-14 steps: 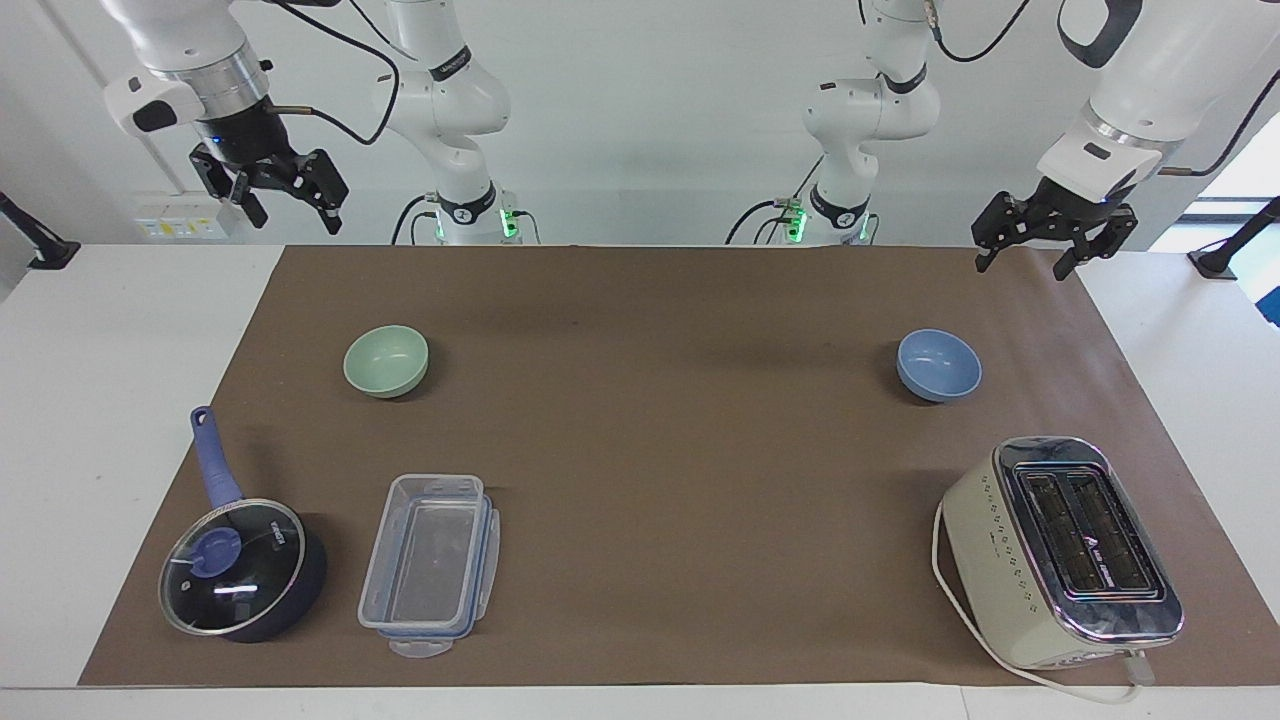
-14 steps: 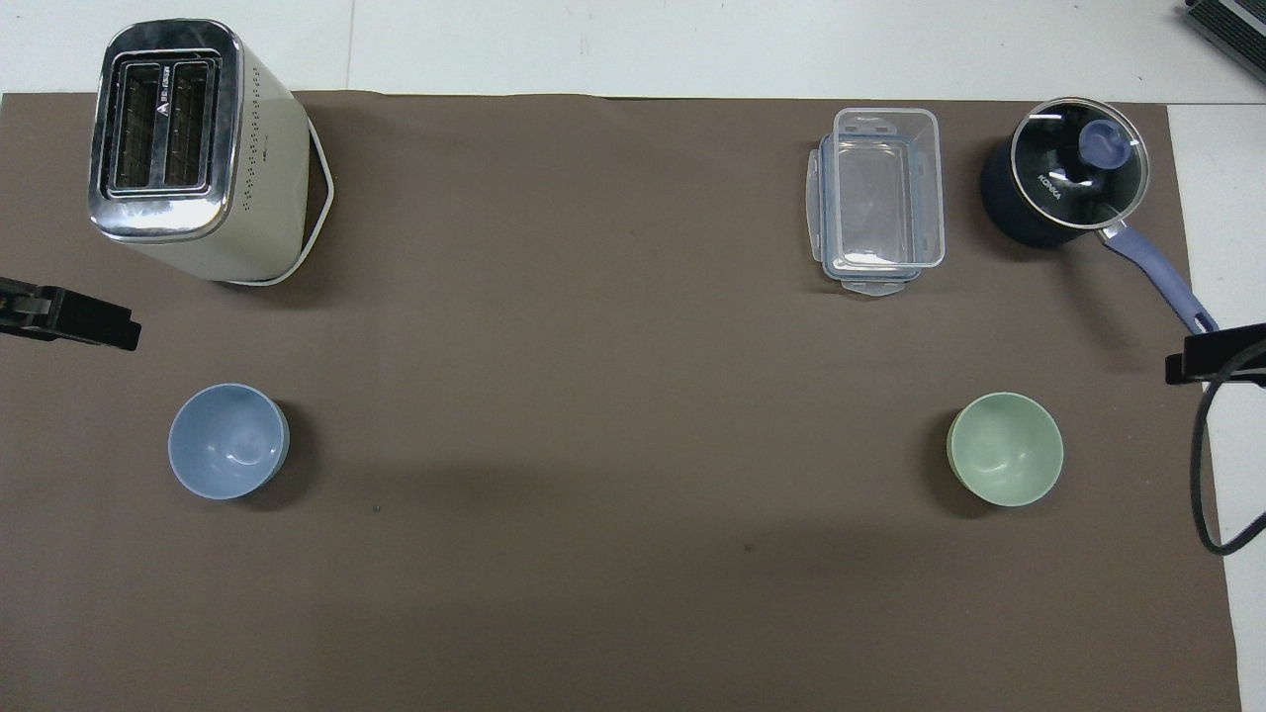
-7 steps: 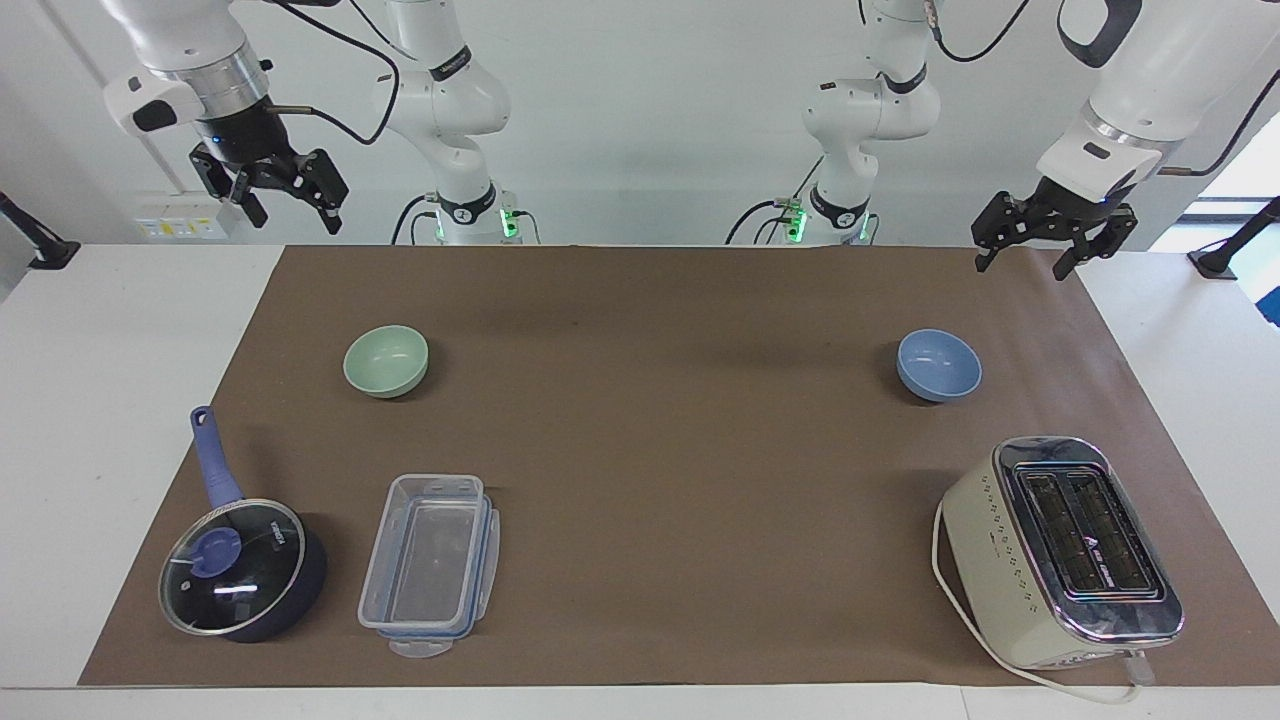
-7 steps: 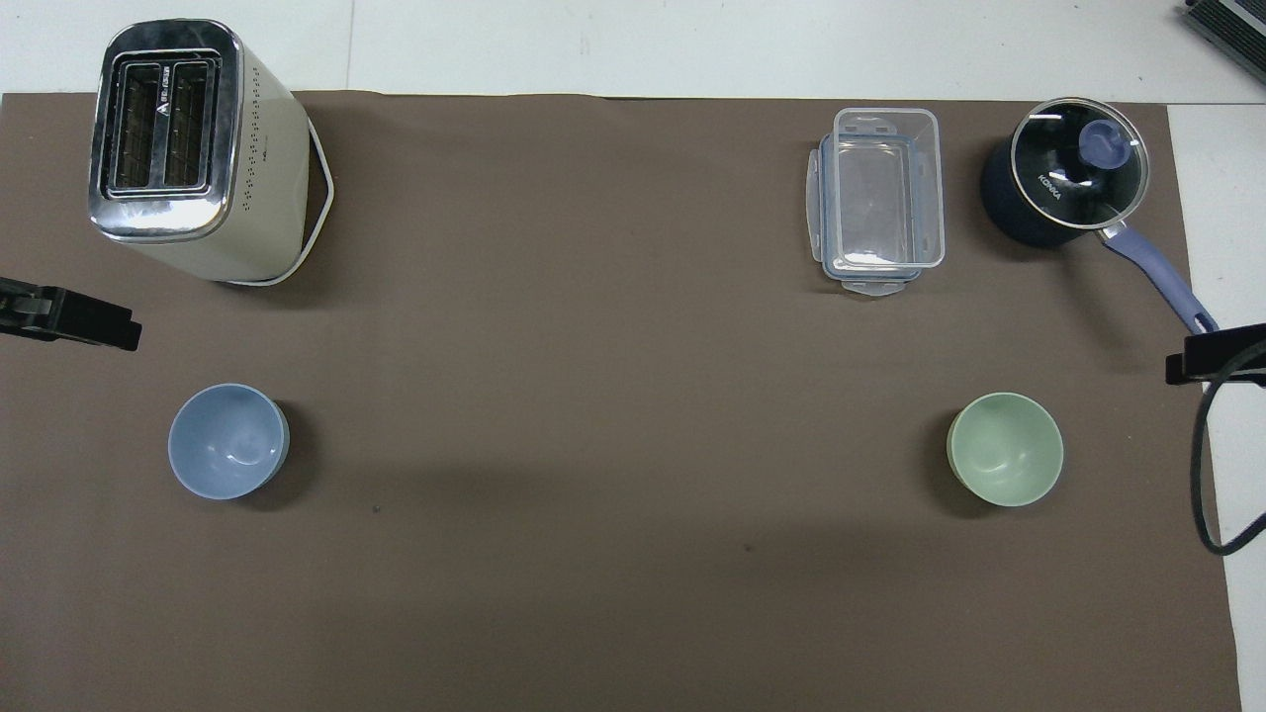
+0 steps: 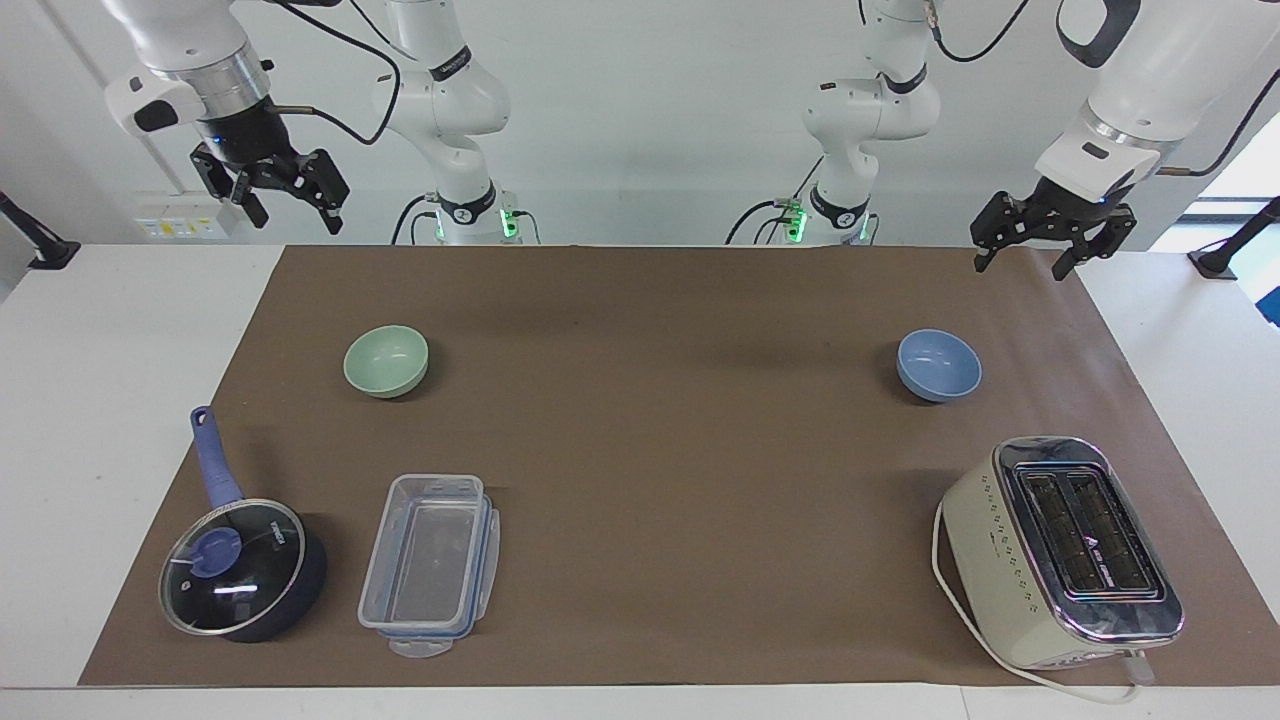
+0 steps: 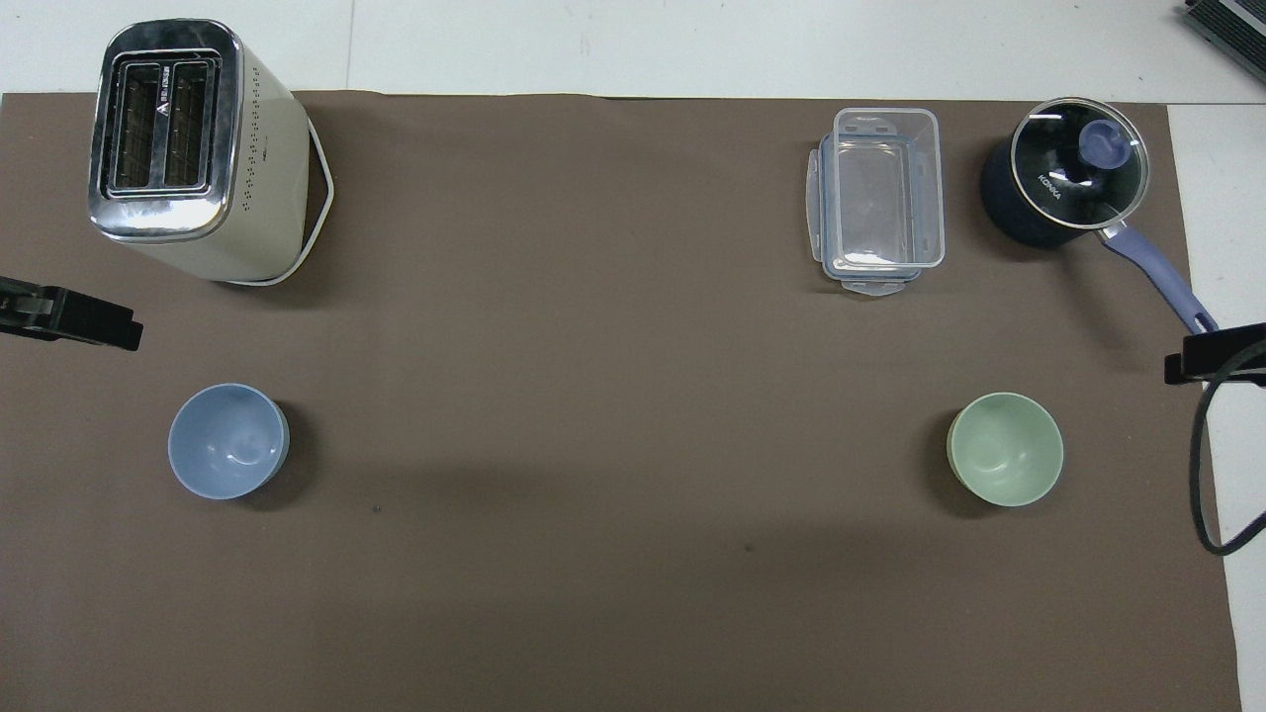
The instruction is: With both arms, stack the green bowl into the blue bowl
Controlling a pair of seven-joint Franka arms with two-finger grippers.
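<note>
The pale green bowl sits upright and empty on the brown mat toward the right arm's end. The periwinkle-blue bowl sits upright and empty toward the left arm's end. My right gripper hangs open and empty, high above the mat's edge near its own base. My left gripper hangs open and empty above the mat's corner near its own base. Only the grippers' tips show in the overhead view, the left and the right. Neither is near a bowl.
A cream toaster stands farther from the robots than the blue bowl. A clear plastic container and a dark blue lidded saucepan stand farther out than the green bowl. A black cable hangs by the right gripper.
</note>
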